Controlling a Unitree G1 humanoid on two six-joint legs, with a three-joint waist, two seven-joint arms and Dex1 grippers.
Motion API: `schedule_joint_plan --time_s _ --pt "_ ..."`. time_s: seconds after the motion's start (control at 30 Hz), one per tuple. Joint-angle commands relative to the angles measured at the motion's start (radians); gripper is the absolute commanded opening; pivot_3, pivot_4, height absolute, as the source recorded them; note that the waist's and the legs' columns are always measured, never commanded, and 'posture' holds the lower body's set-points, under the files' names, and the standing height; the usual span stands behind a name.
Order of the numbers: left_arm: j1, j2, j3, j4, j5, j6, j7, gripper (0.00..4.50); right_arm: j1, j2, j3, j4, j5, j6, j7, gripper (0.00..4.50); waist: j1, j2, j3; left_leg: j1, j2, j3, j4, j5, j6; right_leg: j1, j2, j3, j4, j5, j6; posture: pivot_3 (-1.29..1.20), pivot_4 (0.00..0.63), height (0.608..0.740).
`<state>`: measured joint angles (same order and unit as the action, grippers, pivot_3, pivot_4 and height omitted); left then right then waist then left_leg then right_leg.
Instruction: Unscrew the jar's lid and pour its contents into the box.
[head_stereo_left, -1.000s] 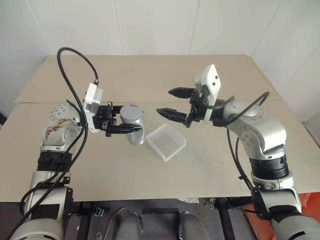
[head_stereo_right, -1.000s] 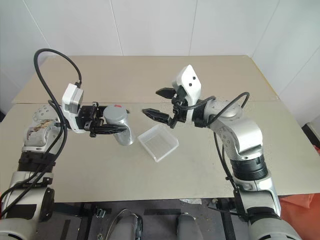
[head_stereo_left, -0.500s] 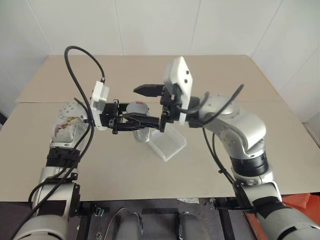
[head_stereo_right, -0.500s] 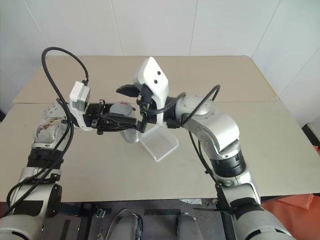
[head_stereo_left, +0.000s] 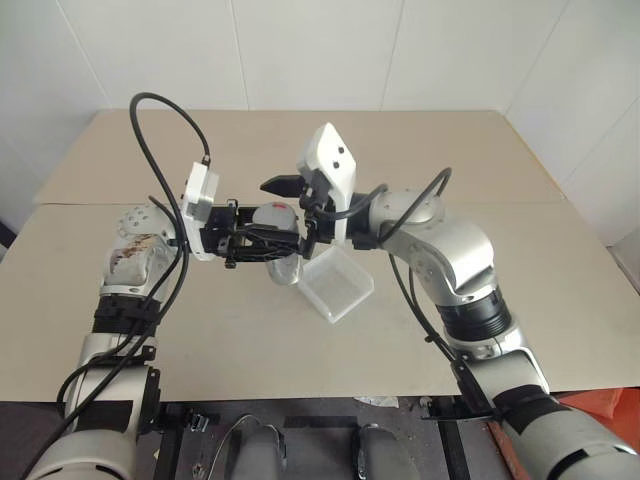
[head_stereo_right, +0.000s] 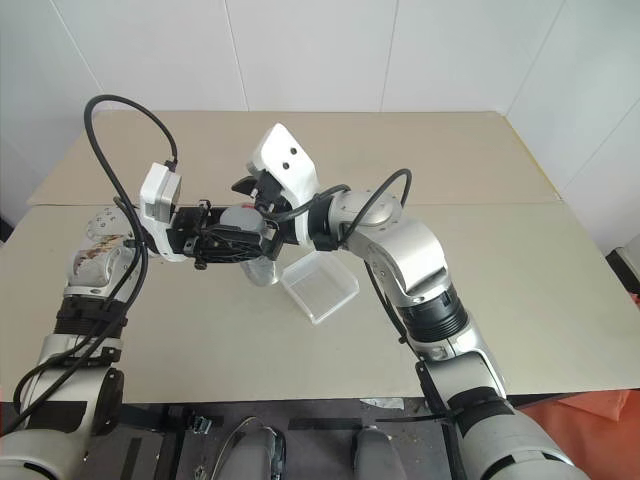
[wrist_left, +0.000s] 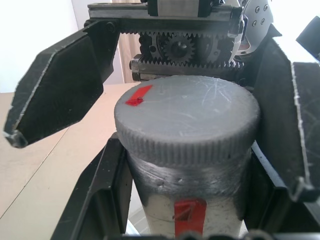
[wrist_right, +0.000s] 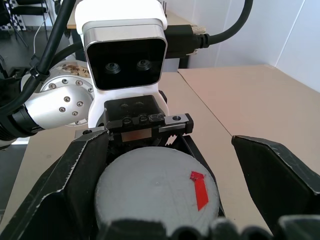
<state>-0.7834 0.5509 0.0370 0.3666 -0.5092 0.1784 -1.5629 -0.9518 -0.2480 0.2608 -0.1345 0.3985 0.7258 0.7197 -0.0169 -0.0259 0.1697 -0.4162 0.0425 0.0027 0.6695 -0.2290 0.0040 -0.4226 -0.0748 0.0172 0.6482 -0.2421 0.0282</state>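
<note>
Left eye view shows a tan desk (head_stereo_left: 500, 290) with 2 robot arms meeting above its middle. On the left, the left tool (head_stereo_left: 272, 247) points sideways toward the right and is clamped tight on the jar (head_stereo_left: 283, 266), which it holds upright in the air just beside the box (head_stereo_left: 336, 283). The left wrist view shows this grip close up: 2 black fingers (wrist_left: 97, 200) press the jar's clear wall on both sides, below the lid (wrist_left: 187, 125). That lid is grey, ribbed around its edge, screwed on, and carries a small red mark on top; a red patch of label shows on the jar beneath it. The contents cannot be made out. Next comes the right tool (head_stereo_left: 288, 212), pointing sideways toward the left, its jaws spread wide with 1 finger on each side of the lid and gaps visible between fingers and lid. Below and to the right of the jar, the shallow translucent box rests on the desk.
</note>
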Motion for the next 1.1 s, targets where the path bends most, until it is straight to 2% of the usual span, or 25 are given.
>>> schedule_joint_plan --time_s 0.03,0.5,1.1 --pt "-0.013 0.015 0.016 -0.021 -0.009 -0.010 -0.009 2.43 -0.004 -0.018 -0.041 -0.031 -0.003 -0.014 -0.005 4.46 0.000 0.000 0.000 0.000 0.000 0.000 0.000 0.000 0.000 0.000 0.000 0.000 0.000 0.000 0.000 0.00 0.150 0.740" --pt "-0.010 0.027 0.019 -0.028 -0.011 -0.012 -0.013 2.43 0.065 -0.141 -0.114 -0.096 0.040 0.007 -0.013 4.46 0.001 0.000 0.000 0.000 0.000 0.000 0.000 0.000 0.000 0.000 0.000 0.000 0.000 0.000 0.000 0.00 0.150 0.740" --pt "0.011 0.031 0.019 -0.046 -0.016 -0.014 -0.009 2.43 0.141 -0.231 -0.143 -0.172 0.073 0.001 0.026 4.46 0.002 0.000 0.000 0.000 0.000 0.000 0.000 0.000 0.000 0.000 0.000 0.000 -0.001 0.000 0.000 0.00 0.150 0.740"
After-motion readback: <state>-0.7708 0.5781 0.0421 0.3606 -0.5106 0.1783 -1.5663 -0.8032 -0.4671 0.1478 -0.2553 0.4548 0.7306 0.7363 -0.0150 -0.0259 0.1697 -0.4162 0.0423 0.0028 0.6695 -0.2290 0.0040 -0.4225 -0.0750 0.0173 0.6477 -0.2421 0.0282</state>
